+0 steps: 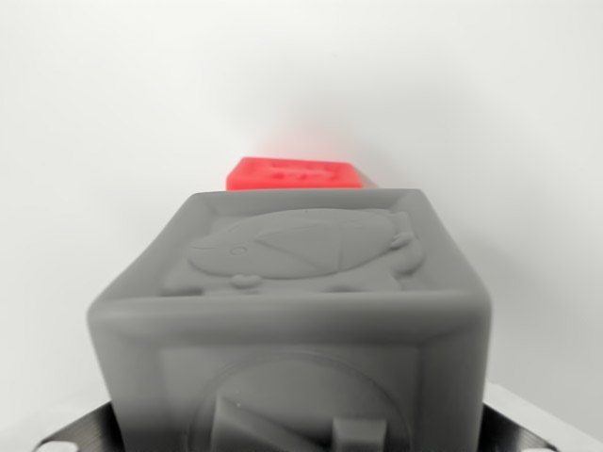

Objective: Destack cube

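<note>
Wrist view: we look over a plain white surface (85,141) that fills the background without any visible edge, seam or room detail; a faint red glow tints it just above the far block. We count two cubes. The grey cube (292,320) fills the foreground, its upper face carrying a raised animal relief and its near face a circular embossed figure; we read no letters on it. The red cube (295,173) shows only as a strip behind the grey cube's far edge, with embossing too blurred to read. Two dark metal corners of the gripper (528,428) flank the grey cube low down; we cannot tell how wide it stands or whether it grips.
</note>
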